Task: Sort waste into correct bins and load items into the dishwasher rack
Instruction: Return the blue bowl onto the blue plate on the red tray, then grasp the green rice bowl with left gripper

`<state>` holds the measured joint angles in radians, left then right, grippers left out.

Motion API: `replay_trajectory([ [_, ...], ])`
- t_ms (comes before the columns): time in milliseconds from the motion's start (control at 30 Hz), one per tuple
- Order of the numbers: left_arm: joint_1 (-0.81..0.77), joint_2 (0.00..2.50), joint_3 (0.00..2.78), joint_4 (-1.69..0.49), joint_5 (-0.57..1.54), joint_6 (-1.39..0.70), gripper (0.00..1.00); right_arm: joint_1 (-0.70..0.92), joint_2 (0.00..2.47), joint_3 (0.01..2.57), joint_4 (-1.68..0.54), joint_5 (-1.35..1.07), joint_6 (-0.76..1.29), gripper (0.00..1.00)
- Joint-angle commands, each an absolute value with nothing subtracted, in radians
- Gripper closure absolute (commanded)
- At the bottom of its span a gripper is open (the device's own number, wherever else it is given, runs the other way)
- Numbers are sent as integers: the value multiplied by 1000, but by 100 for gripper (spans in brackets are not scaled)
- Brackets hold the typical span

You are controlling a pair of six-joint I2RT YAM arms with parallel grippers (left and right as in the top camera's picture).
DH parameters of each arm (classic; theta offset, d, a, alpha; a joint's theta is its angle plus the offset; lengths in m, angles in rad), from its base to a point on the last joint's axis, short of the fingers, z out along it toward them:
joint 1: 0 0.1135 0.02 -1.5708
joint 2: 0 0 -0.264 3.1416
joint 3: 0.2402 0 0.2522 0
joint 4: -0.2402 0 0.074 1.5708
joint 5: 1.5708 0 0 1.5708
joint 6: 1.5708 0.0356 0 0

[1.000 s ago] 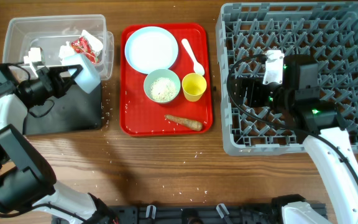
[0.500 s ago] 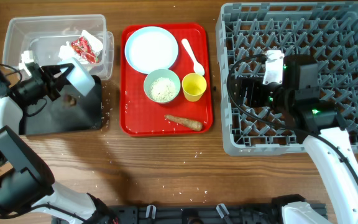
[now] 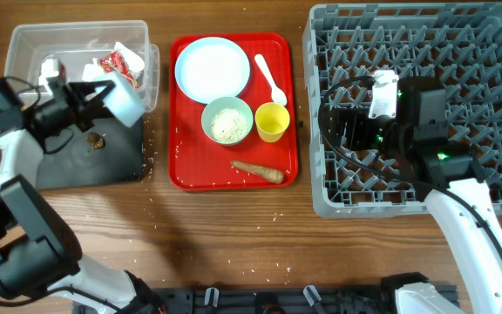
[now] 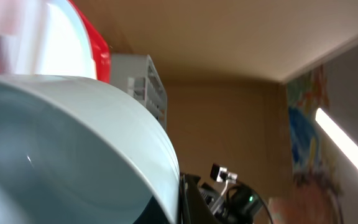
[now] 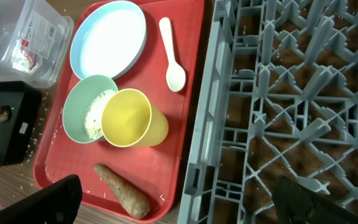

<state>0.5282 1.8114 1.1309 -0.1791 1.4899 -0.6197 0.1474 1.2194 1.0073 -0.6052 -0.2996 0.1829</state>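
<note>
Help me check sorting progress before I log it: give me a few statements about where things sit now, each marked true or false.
1. The dark brown lump lies on the black tray. True.
2. The yellow cup stands in the dishwasher rack. False: it stands on the red tray, beside the green bowl.
3. The green bowl holds rice. True.
4. The right gripper holds the spoon. False: it is open over the rack, and the spoon lies on the red tray.
5. The left gripper grips the light blue bowl. True.
</note>
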Motion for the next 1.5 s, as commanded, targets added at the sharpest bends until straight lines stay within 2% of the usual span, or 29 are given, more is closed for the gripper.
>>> replay_trajectory([
  [0, 426, 1702, 1143, -160, 1431, -621, 96, 150, 1222, 1026, -603, -313, 194, 0],
  [233, 129, 1634, 1143, -167, 1121, -605, 96, 150, 1222, 1026, -603, -313, 194, 0],
  [433, -156, 1634, 1143, -443, 598, -338, 96, 150, 1222, 1026, -598, -312, 193, 1],
  [700, -231, 1598, 1143, -720, 351, -226, 96, 150, 1264, 1026, -584, -313, 194, 0],
  [967, -232, 1580, 1313, -738, 346, -212, 96, 150, 1289, 1026, -558, -313, 212, 0],
  [1033, -235, 1580, 1326, -676, 338, -179, 96, 150, 1289, 1026, -558, -313, 212, 0],
  [1233, -387, 1766, 1325, -397, 16, 131, 96, 150, 1289, 1026, -558, -313, 213, 0],
  [1300, -402, 1890, 1325, -269, -70, 154, 96, 150, 1288, 1026, -559, -313, 213, 0],
  [1367, -399, 1956, 1325, -224, -70, 154, 95, 150, 1288, 1026, -559, -313, 213, 0],
  [1400, -399, 1980, 1325, -208, -70, 154, 91, 150, 1288, 1026, -559, -313, 213, 0],
  [1433, -399, 1992, 1325, -199, -70, 154, 76, 150, 1289, 1026, -559, -313, 213, 0],
  [1467, -399, 1993, 1325, -195, -70, 153, 56, 150, 1289, 1026, -559, -313, 213, 0],
])
